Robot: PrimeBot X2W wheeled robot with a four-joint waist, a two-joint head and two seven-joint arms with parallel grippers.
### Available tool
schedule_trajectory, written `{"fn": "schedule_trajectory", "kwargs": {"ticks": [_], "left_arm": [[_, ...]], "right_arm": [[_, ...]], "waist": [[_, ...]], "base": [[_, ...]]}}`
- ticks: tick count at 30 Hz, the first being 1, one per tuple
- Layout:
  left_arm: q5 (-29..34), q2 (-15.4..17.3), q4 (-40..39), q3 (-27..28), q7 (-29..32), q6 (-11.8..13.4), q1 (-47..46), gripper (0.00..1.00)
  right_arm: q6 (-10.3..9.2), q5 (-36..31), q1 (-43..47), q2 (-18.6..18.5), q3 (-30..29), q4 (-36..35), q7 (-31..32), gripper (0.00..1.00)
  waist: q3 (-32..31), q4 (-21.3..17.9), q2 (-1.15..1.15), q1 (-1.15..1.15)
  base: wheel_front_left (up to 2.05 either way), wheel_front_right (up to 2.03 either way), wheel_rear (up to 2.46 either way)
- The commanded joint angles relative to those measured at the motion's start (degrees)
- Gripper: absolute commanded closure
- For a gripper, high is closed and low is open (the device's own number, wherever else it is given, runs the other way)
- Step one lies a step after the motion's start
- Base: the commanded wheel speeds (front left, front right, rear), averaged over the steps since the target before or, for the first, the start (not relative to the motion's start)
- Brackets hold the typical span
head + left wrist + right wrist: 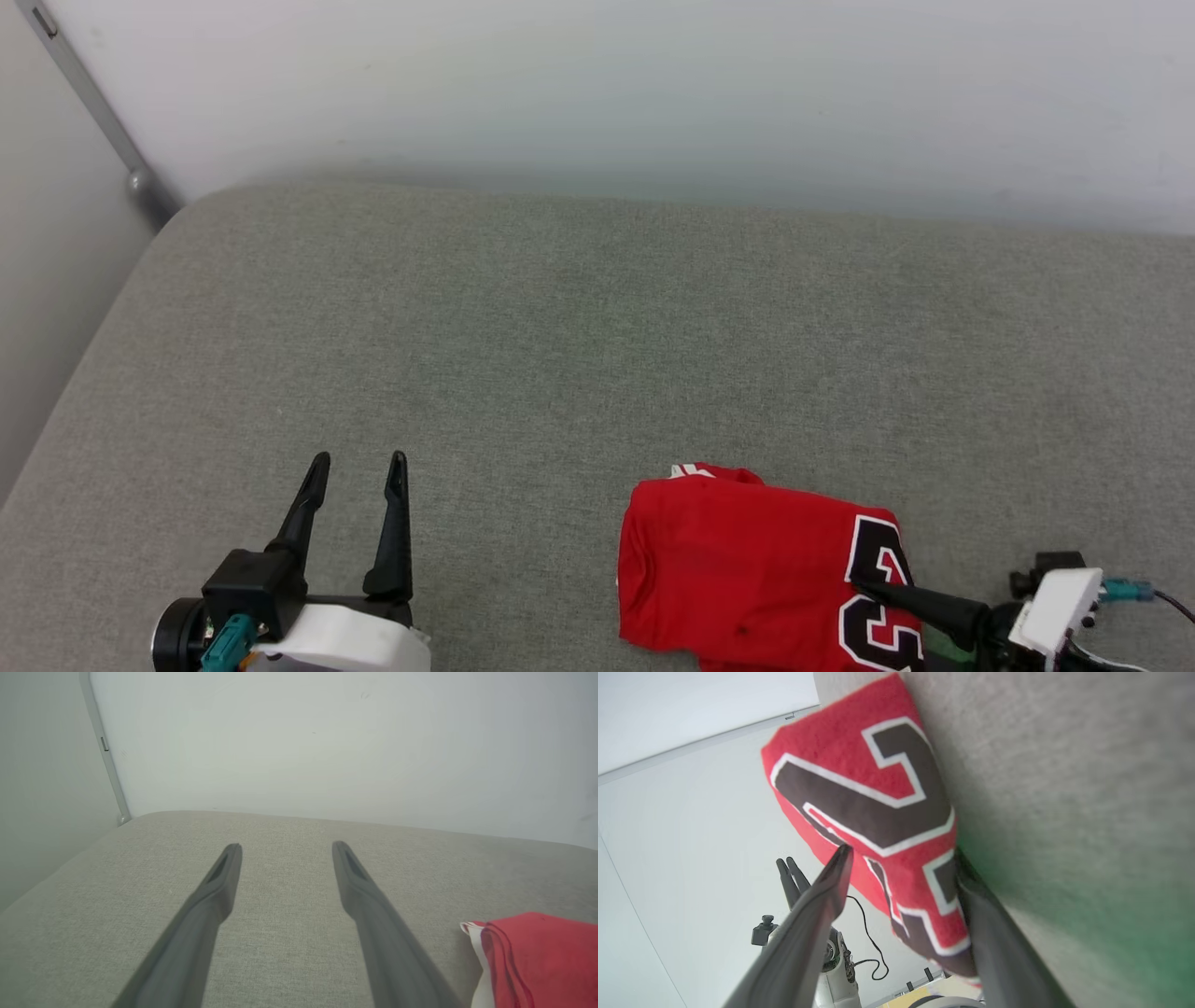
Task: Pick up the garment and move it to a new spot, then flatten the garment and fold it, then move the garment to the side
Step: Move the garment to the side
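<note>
Since the garment [747, 569] lies as a compact folded rectangle at the near right of the cushion [560, 327], the pick-up, flattening and folding look done. Step in hand, by judgement: the last one, moving it to the side.

Garment: red, black-and-white lettering [878, 588] on its right part, a bit of white trim at its far left corner. It rests flat on the cushion, not lifted.

Right claw [902, 851]: jaws at full spread, not clamped on anything. In the right wrist view one finger lies over the lettering and the other sits between the cloth and the cushion, so the claw straddles the right edge of the fold. The head view shows the upper finger lying across the lettering. Whether the lower finger reaches under every layer cannot be told.

Left claw [359, 459]: near left, jaws wide, holding nothing, over bare cushion and well apart from the garment.

Next move calls for:
- closing the right claw on the whole stack at that edge, not the top layer alone;
- a low lift or slide sideways, so the fold does not fall open;
- bare cushion lies to the left and far side, room to the right is short.

Risk, as judged: a one-edge grip may let the free layers droop and unfold.
</note>
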Motion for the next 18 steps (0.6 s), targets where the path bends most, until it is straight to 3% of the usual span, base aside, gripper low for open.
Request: {"fn": "schedule_trajectory", "kwargs": {"ticks": [1, 2, 4, 5, 11, 18], "left_arm": [[0.27, 0.19, 0.02, 0.07, -0.22, -0.19, -0.97, 0.0], [0.31, 0.18, 0.14, -0.02, -0.22, -0.29, -1.12, 0.0], [0.38, 0.16, 0.26, -0.1, -0.23, -0.32, -1.65, 0.0], [0.47, 0.14, 0.26, -0.16, -0.23, -0.3, -1.79, 0.0], [0.66, 0.31, 0.0, -0.4, -0.24, -0.36, -1.42, 0.0], [0.91, 0.68, -1.29, -0.59, -0.24, -0.41, -1.32, 0.0]], "right_arm": [[-0.03, 0.47, -0.81, 0.17, 0.64, 0.32, -0.39, 0.0], [-0.03, 1.16, -1.2, 0.17, 2.02, 0.51, -1.13, 0.0], [-0.03, 2.17, -1.94, 0.2, 4.51, 0.37, -2.5, 0.74], [-0.03, 2.37, -1.98, 0.23, 5.58, -0.05, -3.11, 1.0], [-0.03, -3.93, -0.77, -0.75, 11.06, -7.48, -8.88, 1.0], [-0.03, -20.4, -1.8, -7.02, 19.35, -13.72, -14.65, 1.0]], "waist": [[0.36, -0.02, 0.0, 0.0], [0.58, 0.01, 0.0, 0.0], [1.05, -0.08, 0.0, 0.0], [1.16, -0.12, 0.0, 0.0], [1.02, -2.09, 0.0, 0.0], [1.12, -8.45, 0.0, 0.0]], "base": [[0.0, 0.0, 0.0], [0.0, 0.0, 0.0], [0.0, 0.0, 0.0], [0.0, 0.0, 0.0], [0.0, 0.0, 0.0], [0.0, 0.0, 0.0]]}}
